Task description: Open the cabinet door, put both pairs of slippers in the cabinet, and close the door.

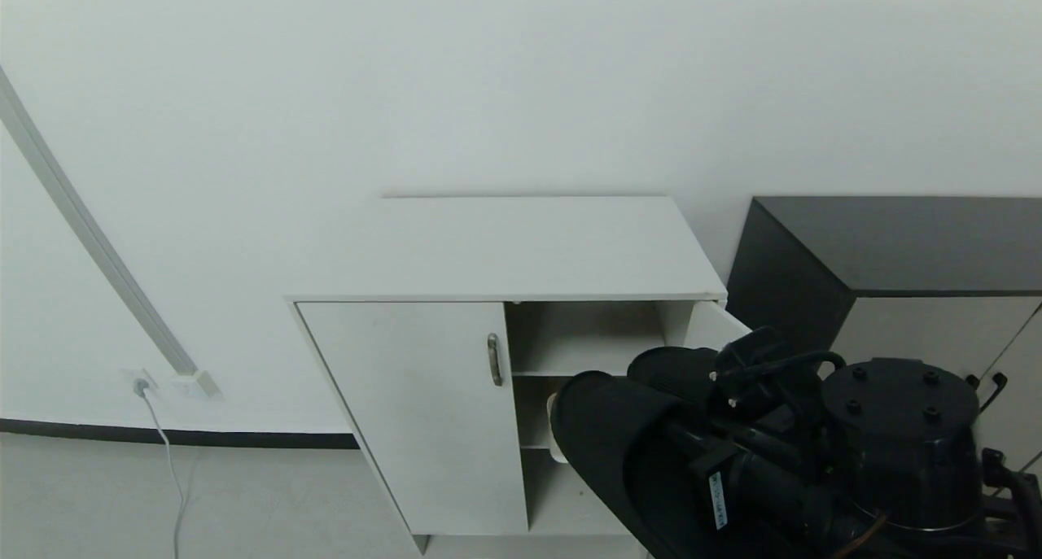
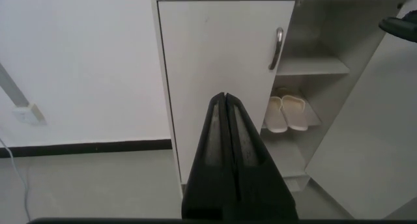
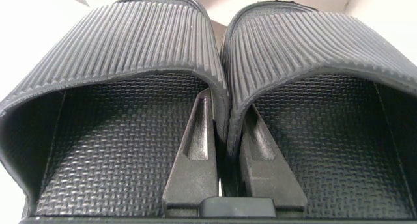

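The white cabinet [image 1: 505, 250] stands against the wall, its left door [image 1: 415, 412] closed and its right door [image 1: 716, 325] swung open. A pair of white slippers [image 2: 290, 113] lies on the middle shelf inside. My right gripper [image 3: 225, 155] is shut on the pair of black slippers [image 1: 610, 445], pinching their two inner edges together, and holds them just in front of the open compartment. My left gripper [image 2: 225, 101] is shut with nothing in it and hangs in front of the closed left door [image 2: 221, 61], some way off from it.
A dark cabinet [image 1: 895, 242] stands right of the white one, close to the open door. On the wall at the left are a socket with a grey cable [image 1: 167, 453] and a slanting conduit [image 1: 89, 233]. Bare floor lies left of the cabinet.
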### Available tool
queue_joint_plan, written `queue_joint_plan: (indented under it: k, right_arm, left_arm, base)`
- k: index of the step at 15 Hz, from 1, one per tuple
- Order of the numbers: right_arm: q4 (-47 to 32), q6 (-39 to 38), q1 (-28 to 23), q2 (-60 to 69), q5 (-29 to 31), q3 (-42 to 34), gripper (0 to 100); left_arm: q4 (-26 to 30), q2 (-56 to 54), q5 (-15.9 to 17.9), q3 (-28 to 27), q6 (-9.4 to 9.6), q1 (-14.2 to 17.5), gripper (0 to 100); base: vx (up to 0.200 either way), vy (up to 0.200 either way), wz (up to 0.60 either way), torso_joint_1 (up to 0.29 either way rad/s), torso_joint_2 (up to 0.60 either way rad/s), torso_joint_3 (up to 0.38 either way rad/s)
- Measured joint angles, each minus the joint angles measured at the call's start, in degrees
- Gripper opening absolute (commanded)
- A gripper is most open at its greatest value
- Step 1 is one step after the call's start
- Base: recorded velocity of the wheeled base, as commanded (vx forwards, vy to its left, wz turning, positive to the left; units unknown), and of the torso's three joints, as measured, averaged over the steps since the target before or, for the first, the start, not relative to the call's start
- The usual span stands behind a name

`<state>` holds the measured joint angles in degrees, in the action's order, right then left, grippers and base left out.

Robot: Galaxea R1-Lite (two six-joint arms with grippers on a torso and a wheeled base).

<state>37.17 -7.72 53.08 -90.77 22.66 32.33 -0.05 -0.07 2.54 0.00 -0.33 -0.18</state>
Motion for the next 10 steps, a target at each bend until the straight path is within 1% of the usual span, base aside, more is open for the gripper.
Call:
queue_joint_plan:
  k: [4,10]
  right_arm:
    - [0.05,0.00,0.06,0.00,0.00,0.00,0]
    - [0.05,0.00,0.15,0.01,0.02,-0.06,0]
  left_arm:
    - [-0.02,0.00,0.02,0.00,0.00,0.00,0]
    - [-0.02,0.00,0.02,0.00,0.00,0.00,0]
  base:
    - [0.000,0.000,0.00,-0.216,0.53,0.312]
    - [0.000,0.000,0.00,-0.184,0.51,0.321]
